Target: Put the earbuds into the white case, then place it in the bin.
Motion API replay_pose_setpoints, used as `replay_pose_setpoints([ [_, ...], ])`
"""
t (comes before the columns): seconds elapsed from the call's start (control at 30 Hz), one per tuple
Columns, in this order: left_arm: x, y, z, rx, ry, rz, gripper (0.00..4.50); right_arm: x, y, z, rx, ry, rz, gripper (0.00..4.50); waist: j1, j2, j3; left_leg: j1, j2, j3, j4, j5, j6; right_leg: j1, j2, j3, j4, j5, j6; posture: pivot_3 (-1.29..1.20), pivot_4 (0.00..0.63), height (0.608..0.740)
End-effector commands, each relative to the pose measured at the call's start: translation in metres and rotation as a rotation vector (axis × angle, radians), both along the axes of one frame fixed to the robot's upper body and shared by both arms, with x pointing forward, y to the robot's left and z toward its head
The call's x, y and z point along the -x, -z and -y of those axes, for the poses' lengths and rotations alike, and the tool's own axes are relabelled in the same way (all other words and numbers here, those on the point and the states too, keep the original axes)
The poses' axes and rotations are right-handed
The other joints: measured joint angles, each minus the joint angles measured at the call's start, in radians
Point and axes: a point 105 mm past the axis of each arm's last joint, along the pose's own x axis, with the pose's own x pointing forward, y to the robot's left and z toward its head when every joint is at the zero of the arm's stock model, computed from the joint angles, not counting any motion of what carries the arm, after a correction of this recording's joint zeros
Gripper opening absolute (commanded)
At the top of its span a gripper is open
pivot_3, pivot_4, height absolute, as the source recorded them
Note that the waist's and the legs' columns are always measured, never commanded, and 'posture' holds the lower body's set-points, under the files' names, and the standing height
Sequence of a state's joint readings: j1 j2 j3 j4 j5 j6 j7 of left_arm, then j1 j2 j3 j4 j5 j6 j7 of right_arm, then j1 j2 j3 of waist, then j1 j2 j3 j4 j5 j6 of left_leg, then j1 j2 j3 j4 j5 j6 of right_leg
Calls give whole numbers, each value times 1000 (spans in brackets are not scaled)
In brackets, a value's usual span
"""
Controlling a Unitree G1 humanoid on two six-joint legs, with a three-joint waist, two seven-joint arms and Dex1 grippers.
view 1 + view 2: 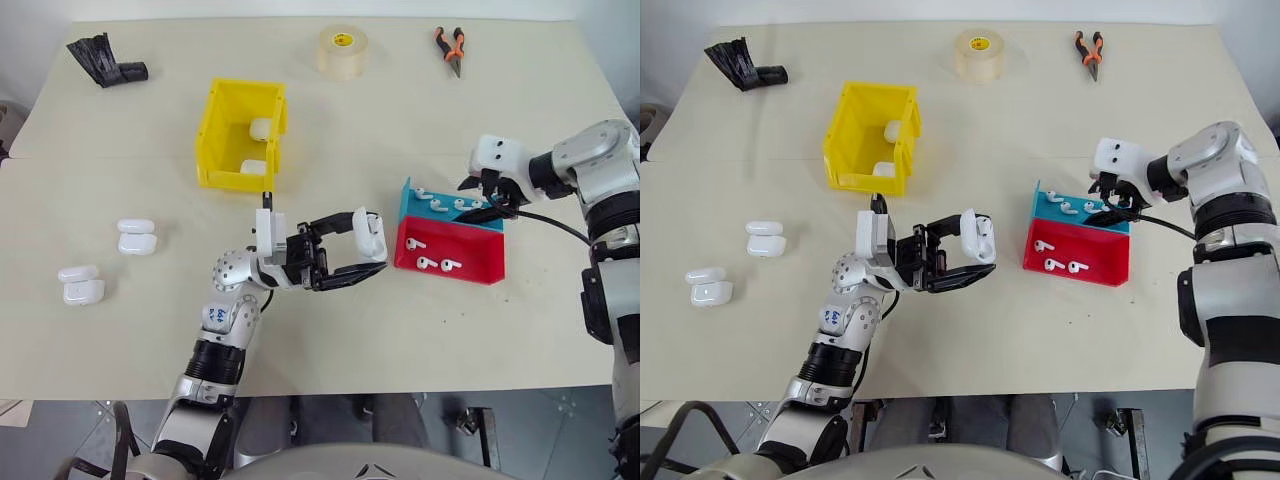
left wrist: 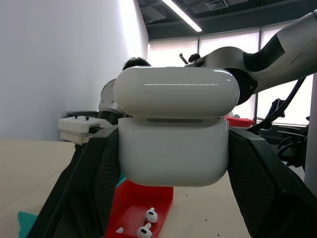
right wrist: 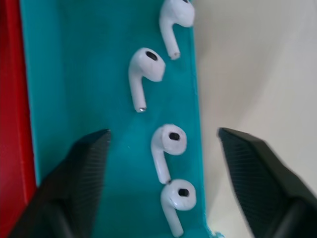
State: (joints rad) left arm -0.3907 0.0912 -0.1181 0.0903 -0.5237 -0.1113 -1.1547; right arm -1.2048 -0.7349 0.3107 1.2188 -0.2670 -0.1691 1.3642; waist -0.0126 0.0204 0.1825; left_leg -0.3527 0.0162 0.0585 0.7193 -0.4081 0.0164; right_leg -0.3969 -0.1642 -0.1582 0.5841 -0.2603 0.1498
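Observation:
My left gripper (image 1: 366, 252) is shut on a white case (image 1: 369, 233), held above the table's middle; its lid (image 2: 176, 91) stands raised. My right gripper (image 1: 486, 207) hangs open over the teal tray (image 1: 409, 205), its fingers (image 3: 81, 171) straddling several earbuds (image 3: 167, 144) without touching them. More earbuds (image 1: 430, 263) lie in the red tray (image 1: 478, 271). The yellow bin (image 1: 215, 140) stands at the back left with two white cases (image 1: 260, 128) inside.
Two open white cases (image 1: 135, 238) (image 1: 80, 284) lie on the table at the left. Along the far edge sit a tape roll (image 1: 343, 50), orange-handled pliers (image 1: 450, 48) and a black object (image 1: 105, 60).

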Motion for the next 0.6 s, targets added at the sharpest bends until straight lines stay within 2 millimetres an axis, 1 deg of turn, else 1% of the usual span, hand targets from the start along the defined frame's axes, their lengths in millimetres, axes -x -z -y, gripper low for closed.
replay_pose_setpoints([
  [0.03, 5, -7, 0, 9, 3, 44, 2814, -1, -5, 3, 25, 8, 11, 2593, -1, 0, 0, 0, 0, 0, 0, 0, 0, 0, 0, 0, 0, 0, 0, 0, 150, 740],
  [0.27, 5, -8, 1, 8, 10, 45, 2814, -1, -1, 3, 26, 13, 1, 2593, -1, 0, 0, 0, 0, 0, 0, 0, 0, 0, 0, 0, 0, 0, 0, 0, 150, 740],
  [0.37, 5, -9, 1, 9, 11, 45, 2814, 0, 1, 4, 19, 17, -3, 2007, -2, 0, 0, 0, 0, 0, 0, 0, 0, 0, 0, 0, 0, 0, 0, 0, 150, 740],
  [0.4, 5, -9, 1, 9, 11, 46, 2814, 0, 1, 3, 17, 16, -4, 1734, -2, 0, 0, 0, 0, 0, 0, 0, 0, 0, 0, 0, 0, 0, 0, 0, 150, 740],
  [0.47, 5, -9, 1, 10, 11, 46, 2814, 0, 3, 3, 14, 17, -5, 1038, -3, 0, 0, 0, 0, 0, 0, 0, 0, 0, 0, 0, 0, 0, 0, 0, 150, 740],
  [0.6, 5, -9, 1, 10, 9, 46, 2814, -1, 5, 2, 11, 20, -1, 1038, -6, 0, 0, 0, 0, 0, 0, 0, 0, 0, 0, 0, 0, 0, 0, 0, 150, 740],
])
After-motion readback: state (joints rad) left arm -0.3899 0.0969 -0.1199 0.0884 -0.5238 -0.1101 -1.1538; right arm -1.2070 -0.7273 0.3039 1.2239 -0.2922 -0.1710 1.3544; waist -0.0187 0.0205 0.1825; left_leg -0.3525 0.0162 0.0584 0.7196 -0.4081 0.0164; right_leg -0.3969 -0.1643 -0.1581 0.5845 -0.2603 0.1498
